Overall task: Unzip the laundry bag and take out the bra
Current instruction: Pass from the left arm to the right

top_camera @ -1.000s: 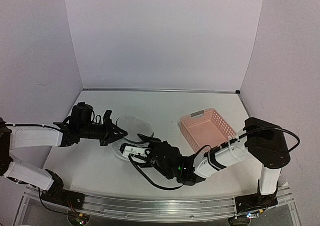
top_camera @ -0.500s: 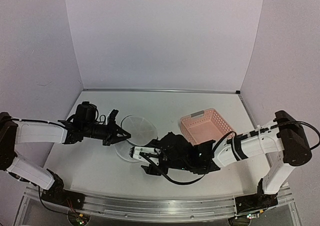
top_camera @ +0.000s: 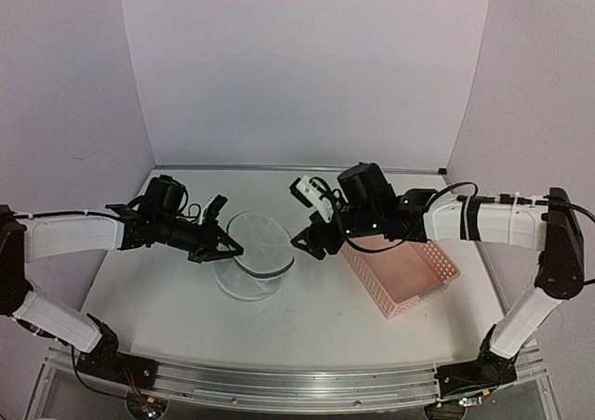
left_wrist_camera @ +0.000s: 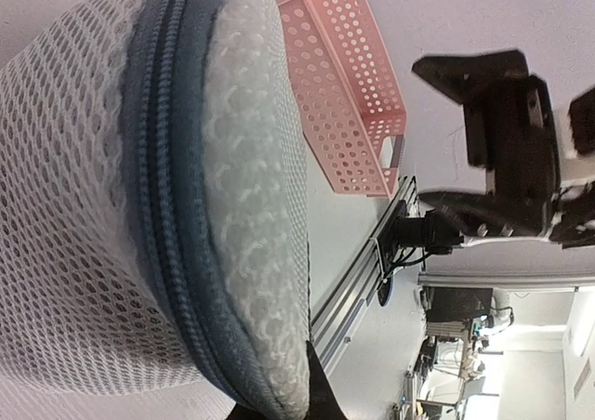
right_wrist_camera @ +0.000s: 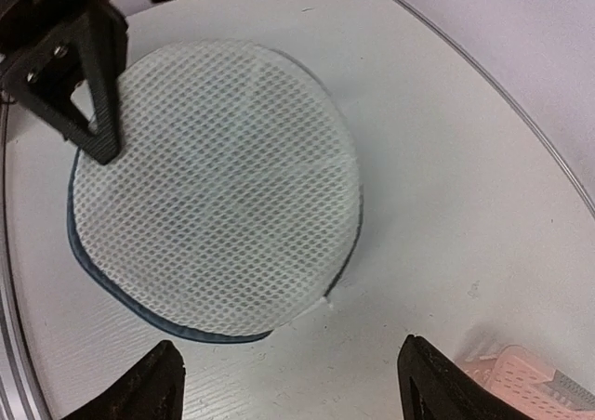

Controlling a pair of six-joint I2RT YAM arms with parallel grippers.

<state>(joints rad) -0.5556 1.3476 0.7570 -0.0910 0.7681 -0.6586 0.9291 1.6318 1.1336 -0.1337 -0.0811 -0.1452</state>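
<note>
Sitting on the flat white table (top_camera: 167,299), a round, white, see-through mesh laundry bag (top_camera: 253,269) is seen a little left of the middle (it is shaped like a short drum). One round net face is turned up. A dark blue-grey zipper (left_wrist_camera: 158,206) is run around the rim, and its teeth are shut together along the part that is shown close up.

The left gripper (top_camera: 223,246) is reached in low from the left side. Its fingers are pressed together at the left edge of the bag, and the rim is pinched between them.

The right gripper (top_camera: 311,220) is held up in the air just to the right of the bag, and the bag is not touched by it. Its two dark fingers (right_wrist_camera: 158,387) are spread wide apart, and nothing is held between them. The net top of the bag is seen above them in the right wrist view.

A pink plastic basket full of small holes (top_camera: 409,271) is set on the table to the right of the bag, near it but not touching. Part of it is covered by the right arm. What is inside the bag cannot be told through the net.
</note>
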